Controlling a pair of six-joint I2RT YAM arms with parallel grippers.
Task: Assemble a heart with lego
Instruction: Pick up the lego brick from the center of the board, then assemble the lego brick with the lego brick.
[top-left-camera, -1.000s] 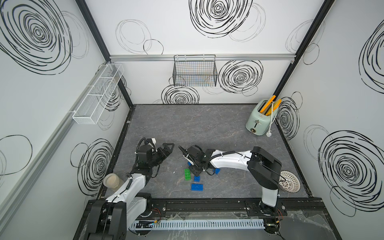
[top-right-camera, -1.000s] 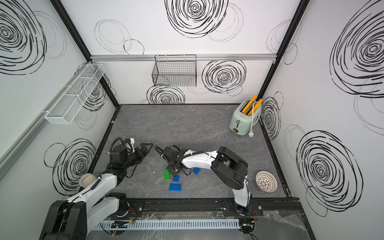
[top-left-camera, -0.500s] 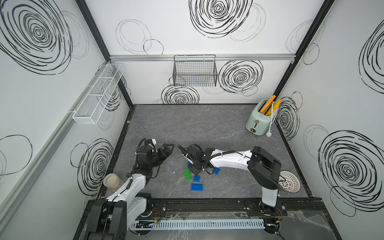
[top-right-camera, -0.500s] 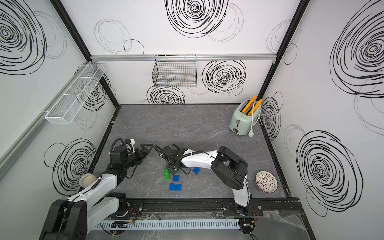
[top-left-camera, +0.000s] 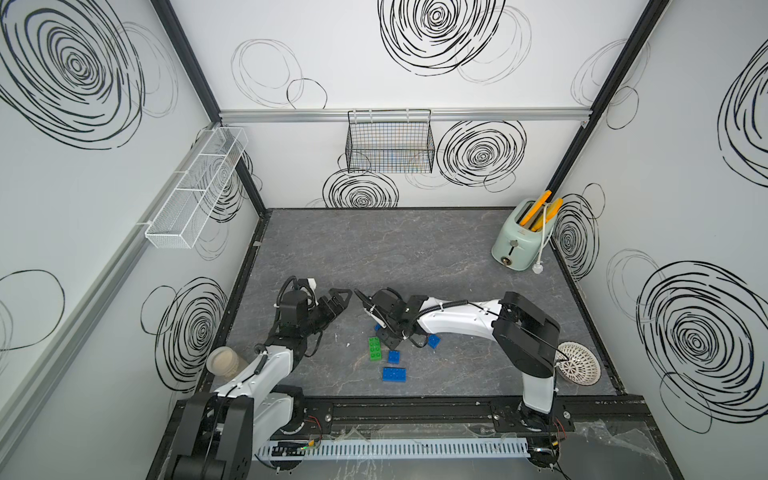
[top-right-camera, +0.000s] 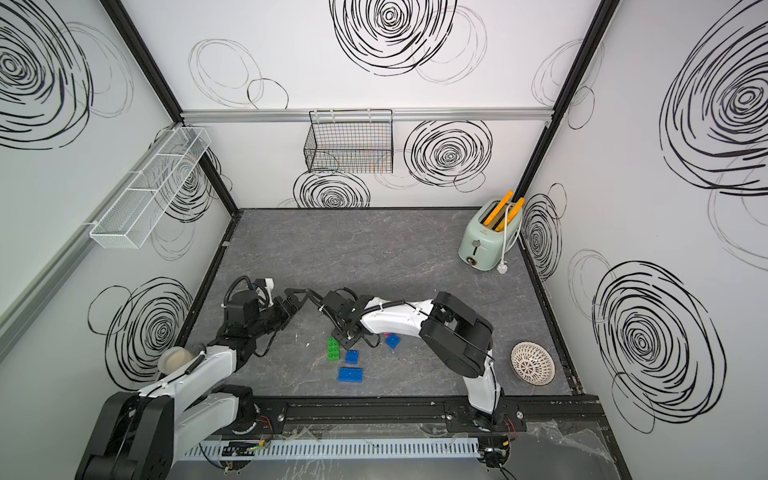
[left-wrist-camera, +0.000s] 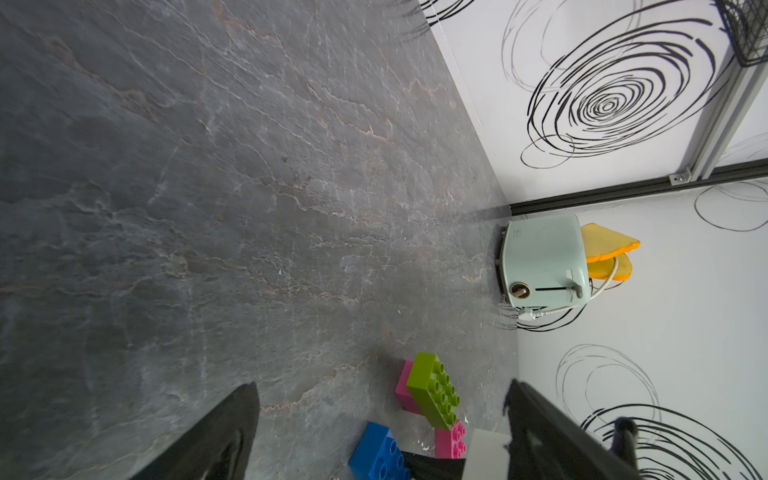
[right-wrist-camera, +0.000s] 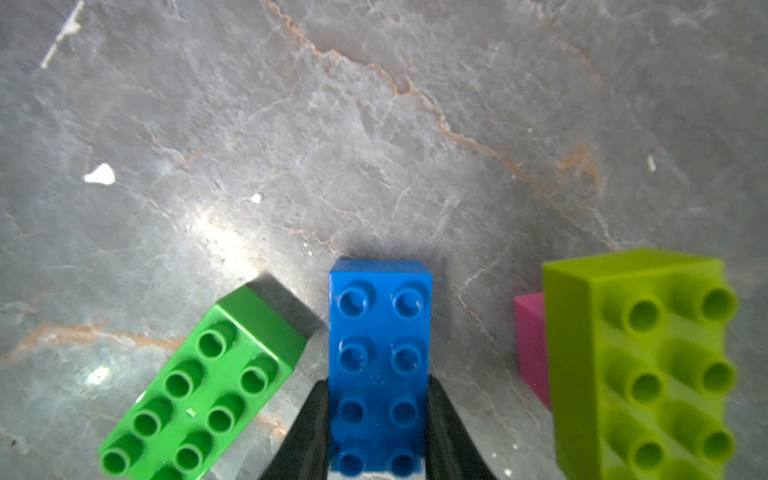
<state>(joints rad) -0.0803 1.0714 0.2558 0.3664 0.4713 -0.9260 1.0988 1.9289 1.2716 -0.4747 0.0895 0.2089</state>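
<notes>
Reaching forward left of the green brick (top-left-camera: 375, 348), the left gripper (top-left-camera: 338, 301) hangs above the table (top-left-camera: 415, 257), jaws spread wide. Just right of the green brick, the right arm stretches low, wrist bent down, the right gripper (right-wrist-camera: 378, 395) clamped on an oblong blue brick (right-wrist-camera: 379, 332); farther right sits a lime brick (right-wrist-camera: 648, 374) against a pink brick (right-wrist-camera: 532, 349).

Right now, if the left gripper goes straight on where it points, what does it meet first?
Most likely the right arm's wrist, close ahead of the open left gripper; heights are unclear, so it may pass above it.
</notes>
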